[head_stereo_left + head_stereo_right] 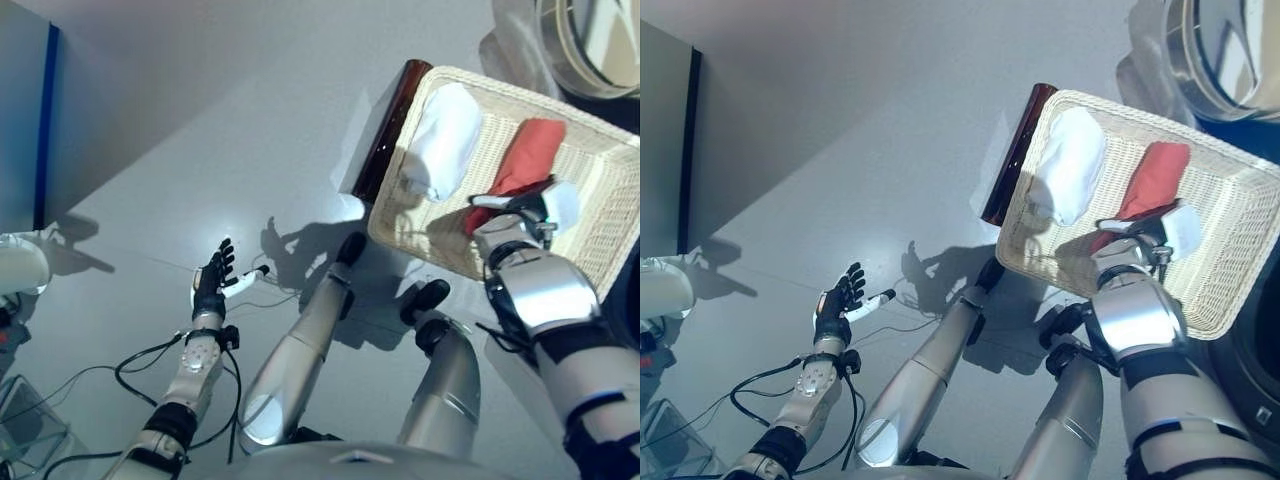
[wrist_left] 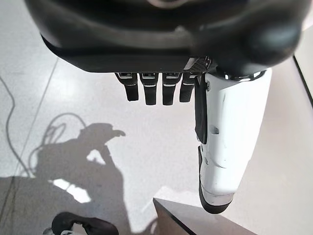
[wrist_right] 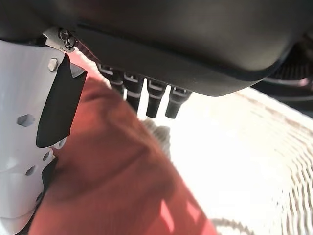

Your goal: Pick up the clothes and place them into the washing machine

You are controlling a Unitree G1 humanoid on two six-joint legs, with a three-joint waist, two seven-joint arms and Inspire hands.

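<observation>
Lying in the wicker basket (image 1: pixel 600 150), the red garment (image 1: pixel 525 160) sits beside a white one (image 1: pixel 440 140); the right hand (image 1: pixel 530 205) hovers over it, fingers (image 3: pixel 146 95) straight and holding nothing, apparently poised to grasp. The left hand (image 1: pixel 212 280) hangs open above grey floor (image 1: pixel 200 130). The washing machine (image 1: pixel 1230 50) stands just beyond the basket.

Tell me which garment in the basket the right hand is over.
The red cloth: the right hand sits at its near end. The white cloth lies apart, toward the robot's left.
</observation>
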